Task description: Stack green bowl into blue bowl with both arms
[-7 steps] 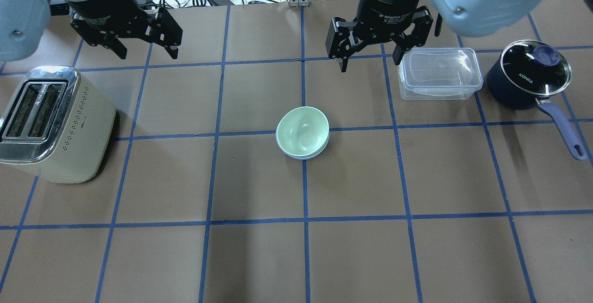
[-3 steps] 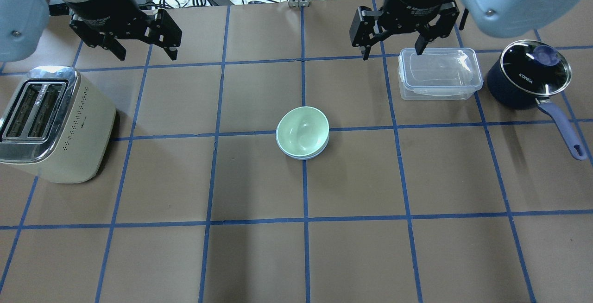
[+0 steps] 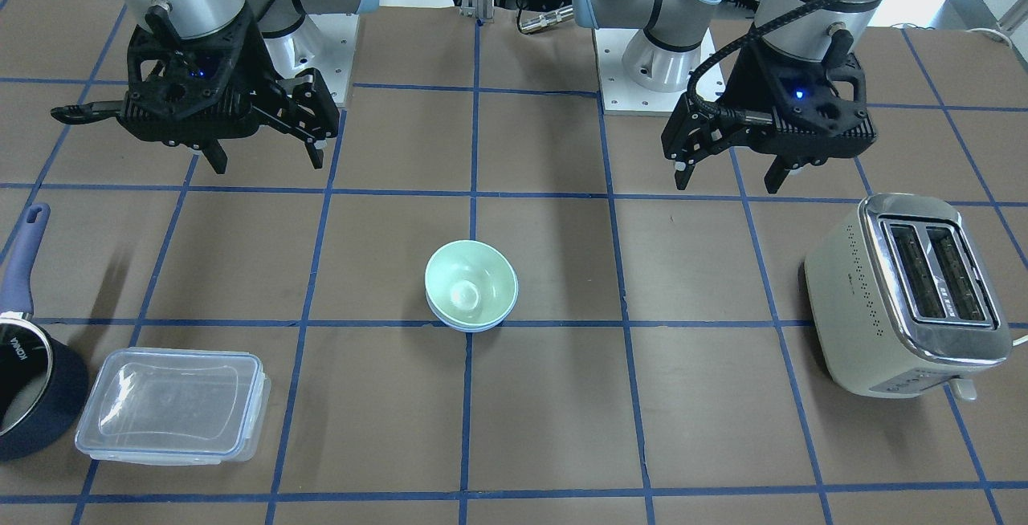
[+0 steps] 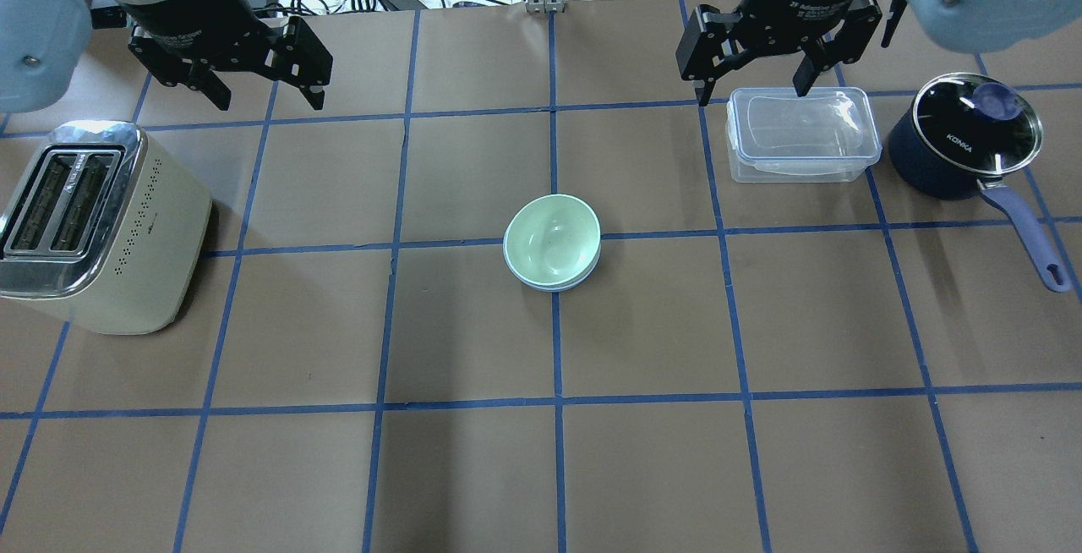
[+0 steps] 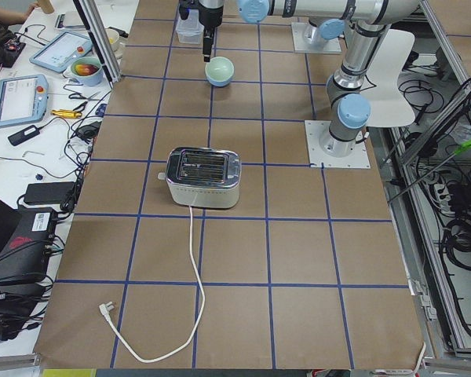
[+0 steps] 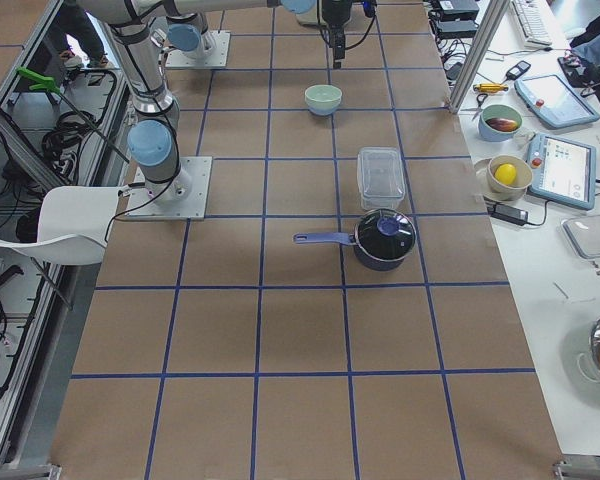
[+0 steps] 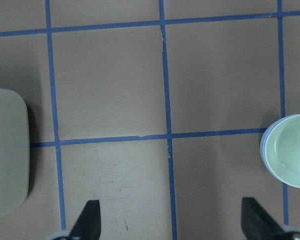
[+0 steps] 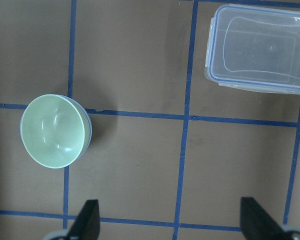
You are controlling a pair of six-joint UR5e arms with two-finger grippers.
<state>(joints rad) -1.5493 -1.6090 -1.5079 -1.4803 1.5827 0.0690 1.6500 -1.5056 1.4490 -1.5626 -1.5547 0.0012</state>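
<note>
The green bowl (image 4: 551, 238) sits nested inside the blue bowl (image 4: 549, 285) at the table's middle; only the blue bowl's rim shows beneath it. The stack also shows in the front view, green bowl (image 3: 470, 284) over blue rim (image 3: 470, 324). My left gripper (image 4: 269, 96) is open and empty, raised far left of the bowls. My right gripper (image 4: 751, 92) is open and empty, raised over the far edge of the clear container. The right wrist view shows the green bowl (image 8: 53, 131) at left; the left wrist view shows it (image 7: 292, 157) at the right edge.
A cream toaster (image 4: 93, 227) stands at the left. A clear lidded container (image 4: 799, 134) and a navy saucepan (image 4: 964, 134) with a glass lid and a handle pointing toward the front are at the right. Cables and small bowls lie beyond the table's far edge.
My right gripper has moved right and toward the far edge, from near the middle to over the container's far rim. The left gripper and the bowls have not moved.
</note>
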